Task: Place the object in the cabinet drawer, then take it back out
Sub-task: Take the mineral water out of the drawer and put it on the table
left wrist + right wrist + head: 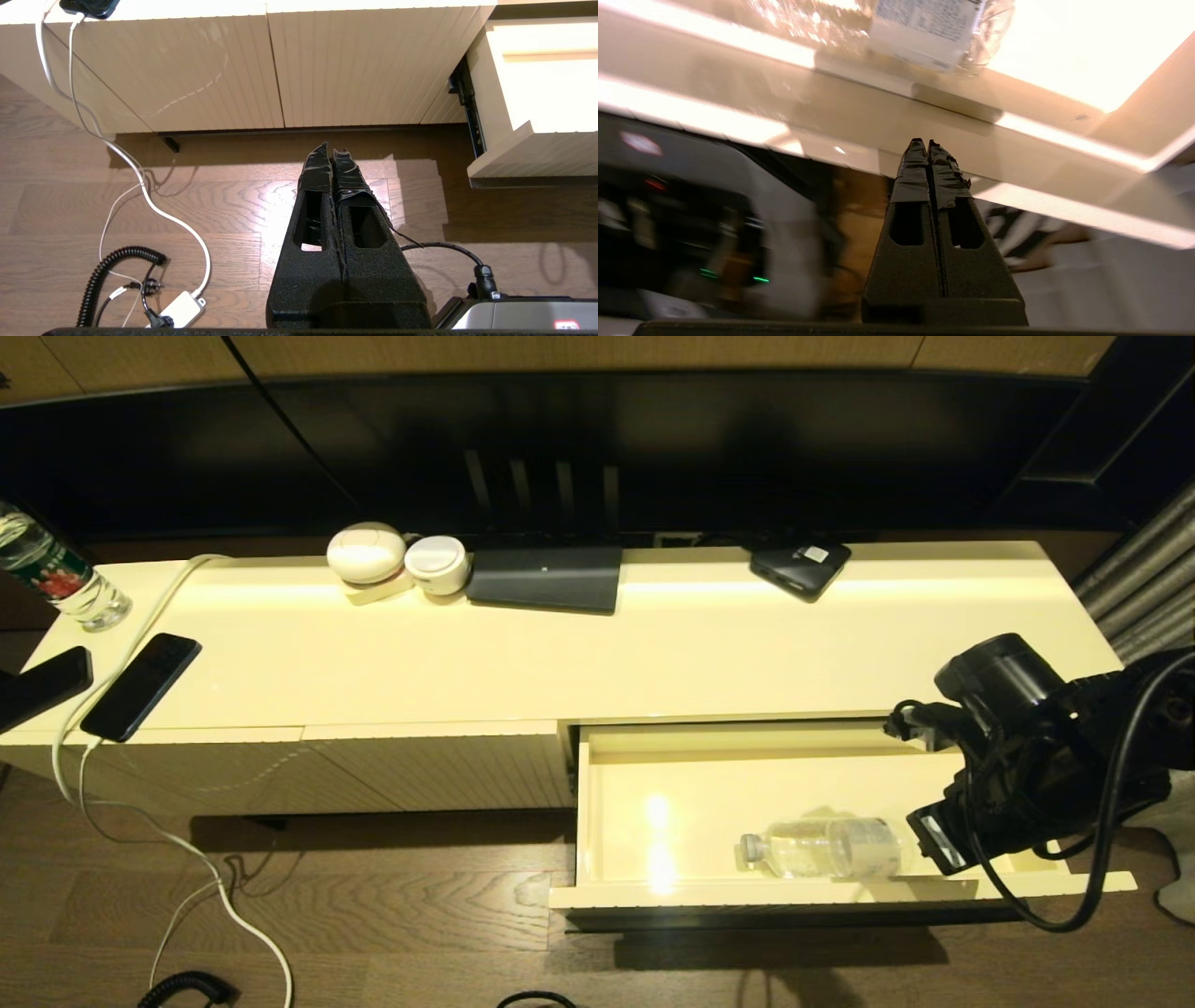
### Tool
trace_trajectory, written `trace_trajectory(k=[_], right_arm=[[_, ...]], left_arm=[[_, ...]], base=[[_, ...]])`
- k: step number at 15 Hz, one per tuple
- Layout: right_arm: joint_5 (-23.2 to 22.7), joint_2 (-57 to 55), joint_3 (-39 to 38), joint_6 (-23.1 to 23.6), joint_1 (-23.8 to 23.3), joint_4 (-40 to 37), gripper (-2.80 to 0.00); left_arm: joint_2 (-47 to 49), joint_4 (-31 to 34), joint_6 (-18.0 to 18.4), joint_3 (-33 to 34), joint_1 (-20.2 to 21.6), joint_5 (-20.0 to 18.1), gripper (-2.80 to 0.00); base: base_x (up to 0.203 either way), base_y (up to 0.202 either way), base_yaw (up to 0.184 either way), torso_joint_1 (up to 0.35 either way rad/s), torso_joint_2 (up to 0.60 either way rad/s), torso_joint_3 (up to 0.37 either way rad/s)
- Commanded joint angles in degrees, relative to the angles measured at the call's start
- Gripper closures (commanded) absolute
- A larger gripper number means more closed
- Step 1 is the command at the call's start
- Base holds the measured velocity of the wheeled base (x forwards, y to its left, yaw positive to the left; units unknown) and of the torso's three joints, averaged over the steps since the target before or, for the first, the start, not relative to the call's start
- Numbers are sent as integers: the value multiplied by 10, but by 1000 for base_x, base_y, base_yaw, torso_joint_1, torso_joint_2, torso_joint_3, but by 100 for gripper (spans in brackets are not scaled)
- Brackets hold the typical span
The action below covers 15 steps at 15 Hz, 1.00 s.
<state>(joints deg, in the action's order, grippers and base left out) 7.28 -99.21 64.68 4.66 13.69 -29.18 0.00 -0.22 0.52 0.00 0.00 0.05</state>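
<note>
The cabinet drawer (653, 775) stands pulled out at the right of the cream cabinet; its ribbed front (537, 156) also shows in the left wrist view. The clear water bottle (822, 847) lies on its side inside, near the front wall, with its cap pointing left. My right gripper (938, 845) is shut and empty just right of the bottle, by the drawer's front right. In the right wrist view its closed fingertips (927, 144) sit before the drawer's front wall (1017, 154), with the bottle (924, 28) beyond. My left gripper (330, 147) hangs shut and empty over the wooden floor.
On the cabinet top (653, 644) are a bottle with a green-red label (56, 574), a dark phone (140, 686) on a white cable (187, 840), two white round devices (366, 553), a dark flat box (546, 579) and a black device (800, 565). Cables lie on the floor.
</note>
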Motion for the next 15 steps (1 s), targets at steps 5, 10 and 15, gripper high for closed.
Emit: trace_trajectory(k=[5,10,15], right_arm=[[18,30,-42,471,-31,42,0],[-70,-5,-44,646,-32,104,0],[-94,-32,-40,684,-33,114,0]], left_arm=[[0,0,0,1,0,0,0],[0,0,0,1,0,0,0],[0,0,0,1,0,0,0]], base=[[0,0,0,0,0,0],[0,0,0,0,0,0],[0,0,0,0,0,0]])
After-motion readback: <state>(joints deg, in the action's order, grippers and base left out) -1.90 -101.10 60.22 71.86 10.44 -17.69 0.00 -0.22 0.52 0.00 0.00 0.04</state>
